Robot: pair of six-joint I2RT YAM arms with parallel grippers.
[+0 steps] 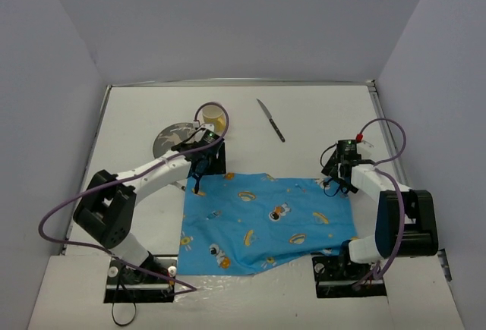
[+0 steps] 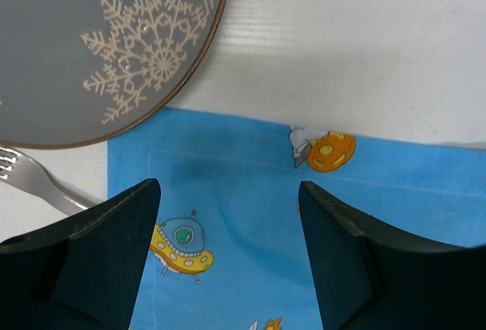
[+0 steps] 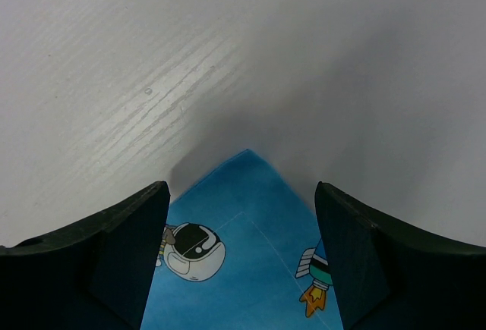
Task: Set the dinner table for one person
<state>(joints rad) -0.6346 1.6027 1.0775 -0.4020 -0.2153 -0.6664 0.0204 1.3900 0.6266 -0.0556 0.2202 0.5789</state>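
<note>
The white dinner table (image 1: 319, 117) holds a blue cartoon-print placemat (image 1: 266, 220) spread in the middle; its near right edge is rumpled. My left gripper (image 1: 199, 180) is open over the mat's far left corner (image 2: 228, 269), nothing between its fingers (image 2: 121, 224). My right gripper (image 1: 335, 183) is open over the mat's far right corner (image 3: 250, 254), also empty. A grey snowflake plate (image 1: 173, 136) lies just beyond the left corner and also shows in the left wrist view (image 2: 91, 49). A fork (image 2: 38, 180) lies beside the plate.
A yellow cup (image 1: 213, 116) stands behind the plate. A knife (image 1: 270, 120) lies on the far middle of the table. Grey walls close in the table on three sides. Bare tabletop shows beyond the mat's edges (image 2: 342, 49) (image 3: 152, 57).
</note>
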